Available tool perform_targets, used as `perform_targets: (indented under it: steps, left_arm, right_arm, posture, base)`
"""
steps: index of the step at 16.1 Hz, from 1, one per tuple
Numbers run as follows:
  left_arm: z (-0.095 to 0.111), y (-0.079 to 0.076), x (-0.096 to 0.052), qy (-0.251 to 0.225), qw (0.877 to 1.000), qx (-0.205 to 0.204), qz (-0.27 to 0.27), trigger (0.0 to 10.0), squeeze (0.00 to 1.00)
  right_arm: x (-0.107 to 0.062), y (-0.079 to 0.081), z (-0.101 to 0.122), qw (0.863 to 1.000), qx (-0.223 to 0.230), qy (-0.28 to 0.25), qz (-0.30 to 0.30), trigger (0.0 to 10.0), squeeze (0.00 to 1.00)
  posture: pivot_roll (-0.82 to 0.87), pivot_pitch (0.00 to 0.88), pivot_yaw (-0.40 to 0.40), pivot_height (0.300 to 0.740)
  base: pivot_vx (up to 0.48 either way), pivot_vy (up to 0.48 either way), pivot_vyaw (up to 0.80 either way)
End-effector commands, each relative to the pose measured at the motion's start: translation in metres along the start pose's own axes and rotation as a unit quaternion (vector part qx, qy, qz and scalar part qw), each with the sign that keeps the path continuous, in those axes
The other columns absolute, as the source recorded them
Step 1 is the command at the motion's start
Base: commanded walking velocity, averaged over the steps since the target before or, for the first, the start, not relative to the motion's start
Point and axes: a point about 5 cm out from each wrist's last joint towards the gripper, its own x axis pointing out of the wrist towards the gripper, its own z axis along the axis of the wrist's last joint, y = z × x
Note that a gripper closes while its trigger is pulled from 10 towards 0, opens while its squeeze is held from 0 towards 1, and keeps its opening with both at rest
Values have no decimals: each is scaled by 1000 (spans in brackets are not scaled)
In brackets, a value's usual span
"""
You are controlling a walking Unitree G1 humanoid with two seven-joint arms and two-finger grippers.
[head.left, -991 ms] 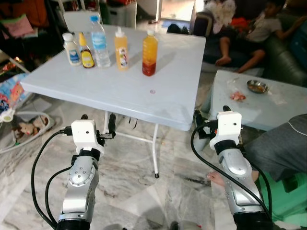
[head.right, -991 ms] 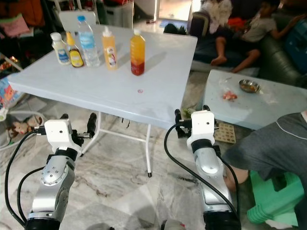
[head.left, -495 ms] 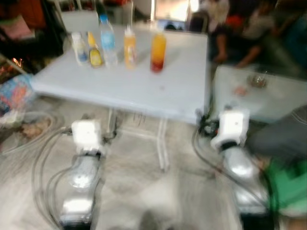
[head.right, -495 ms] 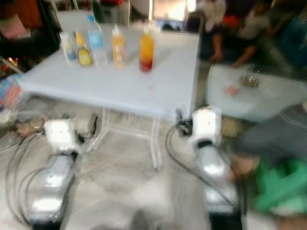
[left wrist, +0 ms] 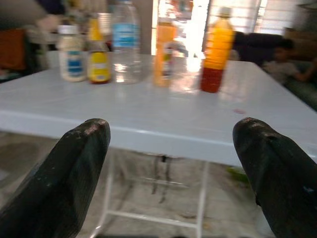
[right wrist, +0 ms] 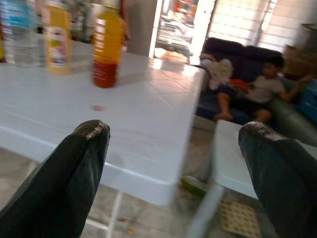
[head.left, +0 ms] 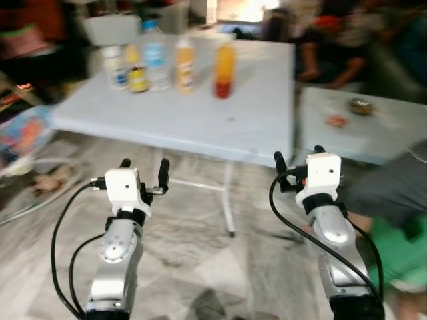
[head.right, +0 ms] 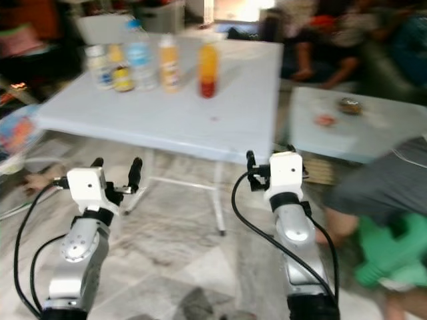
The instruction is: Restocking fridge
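Five bottles [head.left: 177,63] on white table [head.left: 200,123]; left claw [head.left: 142,175], right claw [head.left: 296,160] spread wide, empty, in front of edge.

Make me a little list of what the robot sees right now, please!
place: a home room with a white table
on table: five bottles in a row
bottles: white one, small yellow one, water bottle, orange squeeze bottle, juice bottle
left claw: open, in front of the table's near edge, holding nothing
right claw: open, in front of the table's near edge, holding nothing
nearby: low table with a small bowl; people on a sofa
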Motion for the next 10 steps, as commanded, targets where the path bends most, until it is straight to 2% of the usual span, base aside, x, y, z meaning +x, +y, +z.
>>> perform_targets:
  steps: [1, 6, 10]
  left_arm:
    - [5, -2, 3, -12, 1000, -1, -5, 10000, 0]
    - [3, -3, 1, -7, 1000, -7, -3, 10000, 0]
    - [3, -5, 3, -9, 1000, -8, -5, 10000, 0]
  right_arm:
    - [2, -3, 4, 1000, 0, -6, -7, 10000, 0]
    - [3, -2, 5, 1000, -13, -11, -2, 10000, 0]
    - [4, 0, 7, 1000, -19, -14, 1, 10000, 0]
  posture:
    - [-58, 0, 2, 740]
    - [-60, 1, 1, 740]
    - [-64, 3, -2, 740]
  base:
    - [480, 0, 0]
    - [480, 0, 0]
    - [480, 0, 711]
